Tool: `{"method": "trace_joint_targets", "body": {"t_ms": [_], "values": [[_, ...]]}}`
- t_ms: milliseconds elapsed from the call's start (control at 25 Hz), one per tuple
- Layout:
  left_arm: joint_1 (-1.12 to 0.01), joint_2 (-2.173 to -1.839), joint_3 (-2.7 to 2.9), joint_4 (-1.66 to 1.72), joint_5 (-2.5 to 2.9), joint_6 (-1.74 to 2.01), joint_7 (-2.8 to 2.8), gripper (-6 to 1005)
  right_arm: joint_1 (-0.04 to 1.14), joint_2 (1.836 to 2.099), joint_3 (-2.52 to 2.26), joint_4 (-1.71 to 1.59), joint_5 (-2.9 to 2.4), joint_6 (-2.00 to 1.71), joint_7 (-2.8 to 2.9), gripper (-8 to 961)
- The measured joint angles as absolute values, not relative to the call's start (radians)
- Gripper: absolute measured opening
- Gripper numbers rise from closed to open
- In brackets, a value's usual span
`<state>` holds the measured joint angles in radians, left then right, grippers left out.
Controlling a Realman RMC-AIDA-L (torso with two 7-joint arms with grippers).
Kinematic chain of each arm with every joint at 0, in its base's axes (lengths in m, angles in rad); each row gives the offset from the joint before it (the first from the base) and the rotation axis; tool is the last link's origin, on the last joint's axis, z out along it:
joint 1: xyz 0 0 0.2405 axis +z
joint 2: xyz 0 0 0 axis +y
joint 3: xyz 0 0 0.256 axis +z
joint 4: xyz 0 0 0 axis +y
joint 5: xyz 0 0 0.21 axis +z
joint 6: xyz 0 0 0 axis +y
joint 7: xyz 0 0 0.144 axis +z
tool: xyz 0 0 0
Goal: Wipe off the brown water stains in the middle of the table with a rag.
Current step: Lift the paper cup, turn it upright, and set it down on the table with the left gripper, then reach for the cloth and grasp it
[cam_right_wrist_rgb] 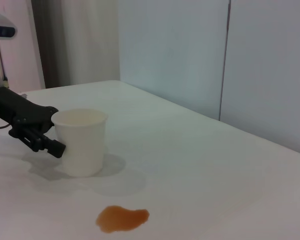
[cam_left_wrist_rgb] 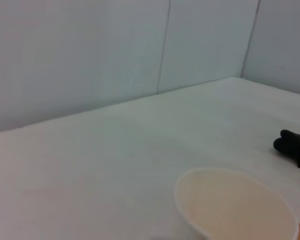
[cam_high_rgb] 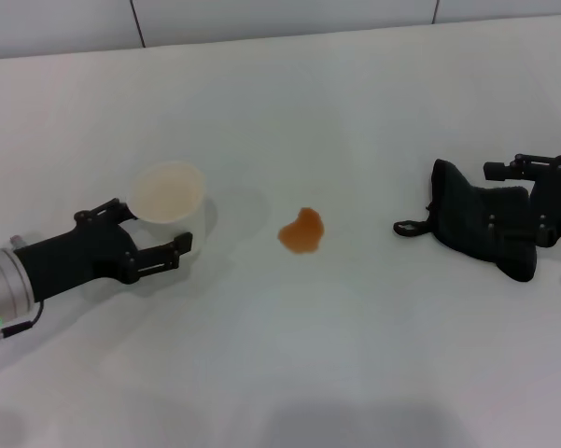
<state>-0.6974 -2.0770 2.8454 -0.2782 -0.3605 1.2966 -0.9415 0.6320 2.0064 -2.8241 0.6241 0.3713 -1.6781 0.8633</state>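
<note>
The brown water stain (cam_high_rgb: 301,231) is a small orange-brown puddle in the middle of the white table (cam_high_rgb: 289,364); the right wrist view shows the stain (cam_right_wrist_rgb: 122,218) too. A black rag (cam_high_rgb: 471,219) lies crumpled at the right. My right gripper (cam_high_rgb: 492,196) stands open, its fingers on either side of the rag's right end. At the left, my left gripper (cam_high_rgb: 161,229) is open beside a white paper cup (cam_high_rgb: 168,201) that stands upright on the table. The right wrist view shows that cup (cam_right_wrist_rgb: 81,142) with a left finger against its wall.
The cup (cam_left_wrist_rgb: 234,205) looks empty from above. A pale panelled wall (cam_high_rgb: 280,14) runs behind the table's far edge. In the left wrist view a dark tip of the rag (cam_left_wrist_rgb: 294,147) shows far off.
</note>
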Motion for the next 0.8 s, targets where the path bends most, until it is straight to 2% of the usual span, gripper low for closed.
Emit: {"method": "trace_joint_targets", "body": {"t_ms": [800], "values": [[-0.697,-2.077,2.846,-0.449,-0.317,1.48,-1.087,879,0.629,2.006,-2.824,0.624,0.371,-1.68,0.861,707]]}}
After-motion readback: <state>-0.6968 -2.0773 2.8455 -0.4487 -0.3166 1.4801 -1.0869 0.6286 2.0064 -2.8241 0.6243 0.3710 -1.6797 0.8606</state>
